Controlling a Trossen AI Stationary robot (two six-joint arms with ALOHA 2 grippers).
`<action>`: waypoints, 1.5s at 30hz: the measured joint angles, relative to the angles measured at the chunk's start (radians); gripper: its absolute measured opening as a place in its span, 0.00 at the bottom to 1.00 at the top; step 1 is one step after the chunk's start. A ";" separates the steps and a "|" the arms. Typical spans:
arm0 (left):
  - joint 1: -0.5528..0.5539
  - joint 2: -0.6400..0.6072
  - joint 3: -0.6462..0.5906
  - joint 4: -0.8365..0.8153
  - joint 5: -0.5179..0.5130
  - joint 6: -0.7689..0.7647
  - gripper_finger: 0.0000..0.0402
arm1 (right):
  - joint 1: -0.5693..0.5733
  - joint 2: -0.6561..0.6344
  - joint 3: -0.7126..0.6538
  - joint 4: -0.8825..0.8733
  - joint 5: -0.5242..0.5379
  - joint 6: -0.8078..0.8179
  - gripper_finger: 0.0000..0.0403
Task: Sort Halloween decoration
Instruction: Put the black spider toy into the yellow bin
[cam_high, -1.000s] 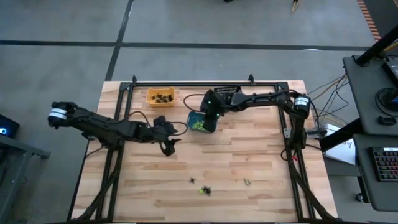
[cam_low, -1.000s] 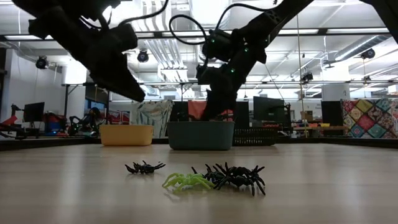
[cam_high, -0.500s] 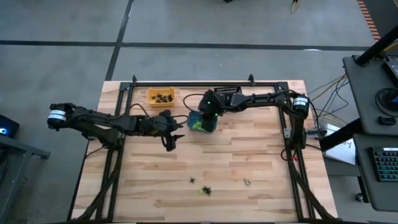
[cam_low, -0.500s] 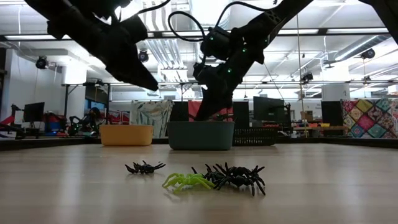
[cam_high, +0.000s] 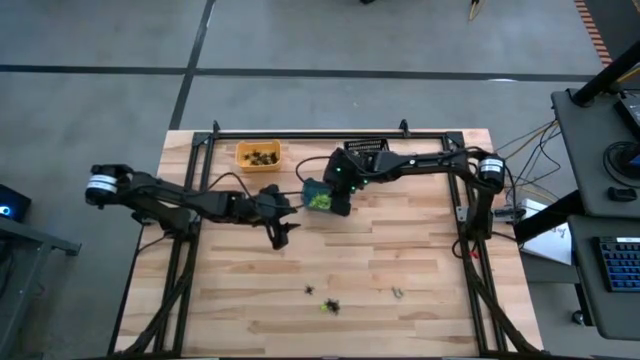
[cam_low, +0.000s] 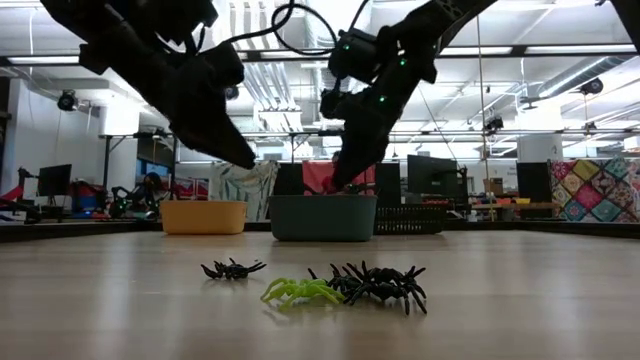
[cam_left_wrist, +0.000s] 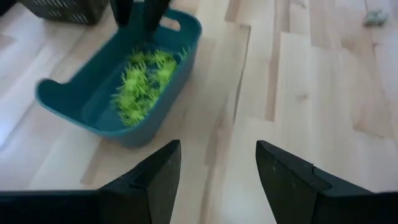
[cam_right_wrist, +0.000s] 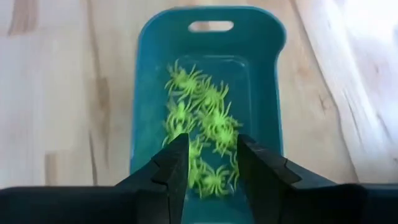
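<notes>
Left gripper (cam_high: 281, 236), jaws wide and empty, hangs beside the teal bin (cam_high: 312, 188), nearer than the right gripper (cam_high: 338, 196), parted above that bin, to the loose spiders (cam_high: 327, 305).

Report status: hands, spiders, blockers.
Right hand open over teal bin, nothing held. Left hand open beside the bin, empty. Green spiders in bin; loose spiders on table. No blockers.

Table (cam_high: 420, 250) pale wood planks, smooth matt. Teal bin (cam_right_wrist: 268, 93) smooth plastic, slight sheen. Green spiders (cam_right_wrist: 205, 124) plastic. Gripper fingers (cam_left_wrist: 289, 180) matt black.
</notes>
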 joint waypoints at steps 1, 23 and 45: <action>-0.003 0.006 0.000 -0.004 0.000 0.000 0.48 | 0.001 -0.009 0.000 -0.015 -0.001 -0.021 0.31; -0.022 -0.015 0.002 -0.177 0.119 -0.120 0.48 | -0.050 -0.294 -0.135 -0.407 -0.296 0.004 0.30; -0.341 0.269 0.003 0.376 0.010 -0.245 0.48 | 0.259 -0.492 -0.296 -0.480 -0.271 0.355 0.27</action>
